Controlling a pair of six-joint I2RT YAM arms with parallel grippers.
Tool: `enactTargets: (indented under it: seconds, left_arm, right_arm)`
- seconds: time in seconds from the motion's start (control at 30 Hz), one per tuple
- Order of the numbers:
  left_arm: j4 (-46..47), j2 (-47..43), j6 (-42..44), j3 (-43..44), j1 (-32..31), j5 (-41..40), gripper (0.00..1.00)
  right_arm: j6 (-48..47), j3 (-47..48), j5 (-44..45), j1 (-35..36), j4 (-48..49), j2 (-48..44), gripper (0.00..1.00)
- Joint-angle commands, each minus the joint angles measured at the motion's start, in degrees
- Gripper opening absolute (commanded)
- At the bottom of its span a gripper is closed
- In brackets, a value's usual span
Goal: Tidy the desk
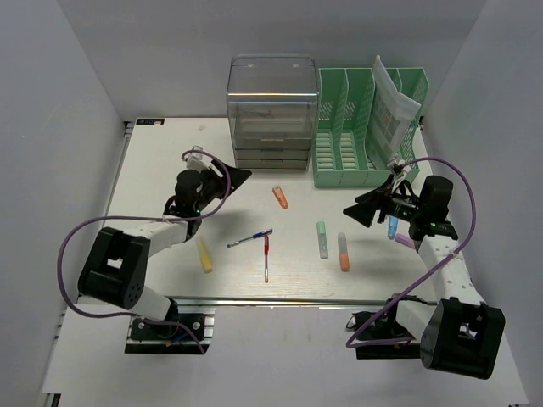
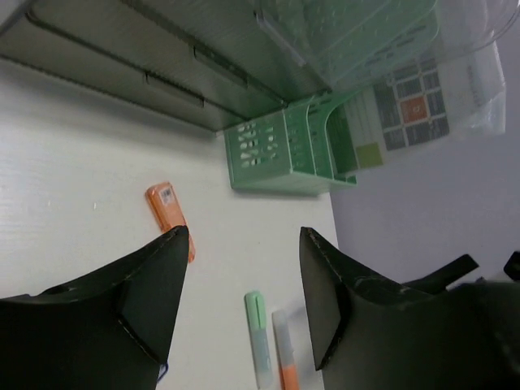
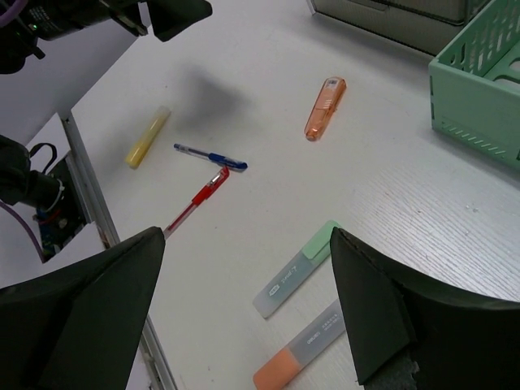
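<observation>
L end effector (image 1: 238, 178) hung above the desk surface (image 1: 157, 161), left of ctr, jaws spread w/ nothing betw. them. R end effector (image 1: 353, 211) was likewise released & empty, near the green file rack (image 1: 361, 127). The desk surface filled mid top view, w/ the clear drawer unit (image 1: 271, 110) & rack at its far edge. Loose on it: orange highlighter (image 1: 280, 197), yellow highlighter (image 1: 204, 254), blue pen (image 1: 250, 238) & red pen (image 1: 265, 254) w/ ends nearly meeting, green highlighter (image 1: 322, 239) just beside an orange-capped marker (image 1: 343, 251).

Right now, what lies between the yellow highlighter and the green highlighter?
A blue pen and a red pen on the desk; the top view shows this.
</observation>
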Motion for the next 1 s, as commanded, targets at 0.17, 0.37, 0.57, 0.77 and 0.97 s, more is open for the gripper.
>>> enactTargets:
  seconds: [0.17,0.37,0.57,0.77,0.97]
  left_arm:
    - [21.2,12.5,-5.2,4.8,-0.2,-4.5,0.49]
    - [26.8,23.0,-8.6,11.7,-0.8,-3.2,0.45]
    - [26.4,27.7,-8.9,17.7,-2.5,-4.5,0.53]
    - [26.1,31.9,-8.7,22.7,-3.1,-4.3,0.55]
    - [27.0,34.0,-10.1,23.6,-4.2,-8.0,0.53]
  right_arm:
    - [-2.2,1.1,0.2,-0.2,0.9,-1.3,0.86]
    - [-2.6,1.6,1.1,0.0,1.0,-1.4,0.86]
    - [-3.0,2.1,1.1,0.2,0.4,-1.9,0.86]
    - [-2.7,2.0,1.2,0.3,1.0,-1.5,0.86]
    - [-2.7,2.0,1.0,0.3,0.6,-1.8,0.86]
